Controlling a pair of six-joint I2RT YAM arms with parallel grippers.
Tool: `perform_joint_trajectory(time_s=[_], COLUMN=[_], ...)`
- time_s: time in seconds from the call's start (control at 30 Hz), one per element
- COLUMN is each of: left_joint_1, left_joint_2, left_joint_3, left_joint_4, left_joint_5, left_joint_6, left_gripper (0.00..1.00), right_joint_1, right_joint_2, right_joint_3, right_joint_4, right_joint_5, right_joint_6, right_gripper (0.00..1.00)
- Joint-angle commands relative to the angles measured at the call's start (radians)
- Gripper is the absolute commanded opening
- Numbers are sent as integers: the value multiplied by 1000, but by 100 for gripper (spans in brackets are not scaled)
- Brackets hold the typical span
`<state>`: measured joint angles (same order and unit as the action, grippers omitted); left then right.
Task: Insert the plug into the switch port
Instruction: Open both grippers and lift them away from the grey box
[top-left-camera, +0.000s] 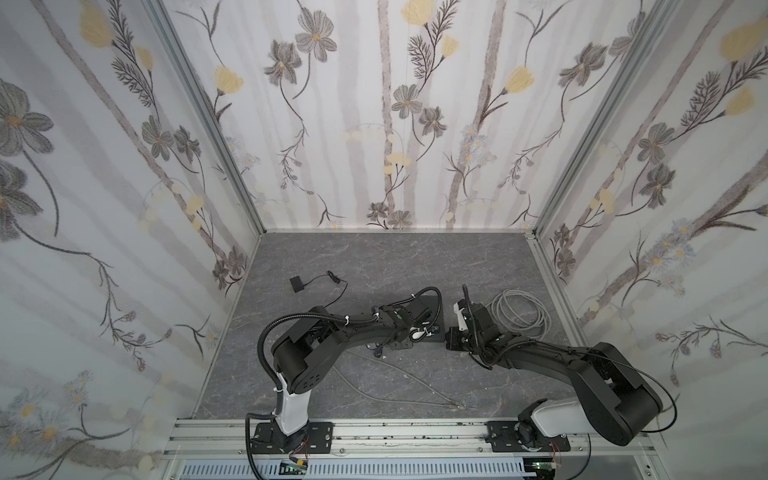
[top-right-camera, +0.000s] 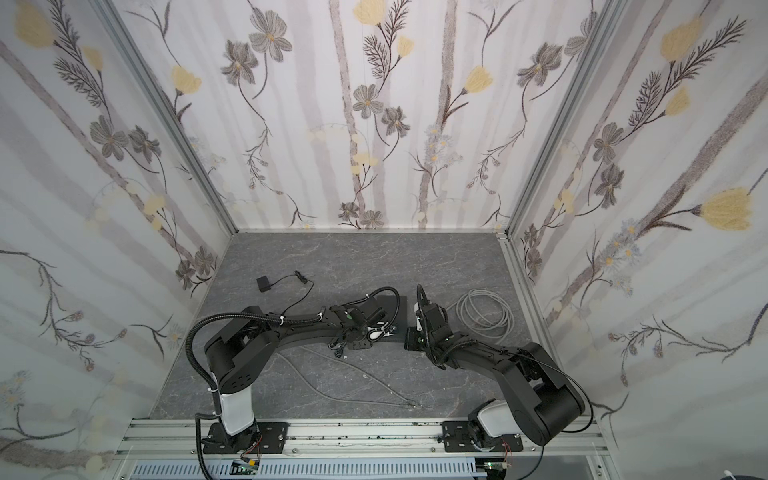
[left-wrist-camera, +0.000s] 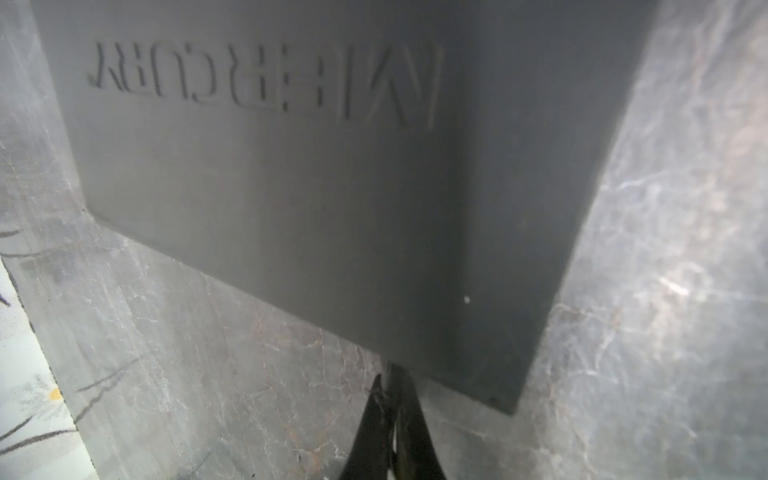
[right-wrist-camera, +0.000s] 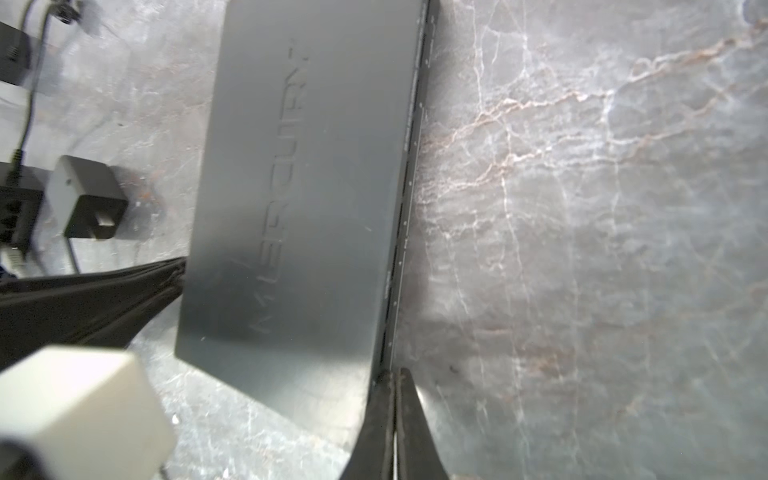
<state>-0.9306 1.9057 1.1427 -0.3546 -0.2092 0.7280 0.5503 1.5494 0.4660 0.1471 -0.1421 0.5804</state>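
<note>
1. Two clenched, nothing visible between the jaws: left gripper (left-wrist-camera: 390, 376), right gripper (right-wrist-camera: 392, 374).
2. Switch (right-wrist-camera: 299, 187) lies flat on the counter (right-wrist-camera: 582, 208); the left gripper tip touches its edge and the right gripper tip is at its corner.
3. Plug (top-left-camera: 456, 403), on the grey cable end, lies well apart from both grippers, toward the arm bases.

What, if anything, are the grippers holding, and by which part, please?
Nothing is held: left gripper and right gripper are shut empty, tips at edges of the switch.
</note>
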Motion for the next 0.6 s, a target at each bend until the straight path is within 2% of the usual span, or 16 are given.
perform_joint_trajectory(time_s=[0.0,0.2,0.47,0.57], left_joint_1=[-2,7,6,9], left_joint_2=[12,-63,-177,-270], left_joint_3=[-22,-68,-81,-81], left_joint_4=[-31,4,-108,-137], left_joint_5=[155,101,24,38], left_joint_6=[-12,-45,-157,-223], left_gripper=[6,25,56,59], right_joint_1=[3,1,-35,-41], right_joint_2=[-23,-107,-322,-381], right_joint_3=[-35,-92,-103,-102], right_joint_4=[110,109,8,-26], right_joint_5=[-73,-66,-55,-48], right_joint_6=[32,36,2,-9], right_gripper=[7,7,8,9])
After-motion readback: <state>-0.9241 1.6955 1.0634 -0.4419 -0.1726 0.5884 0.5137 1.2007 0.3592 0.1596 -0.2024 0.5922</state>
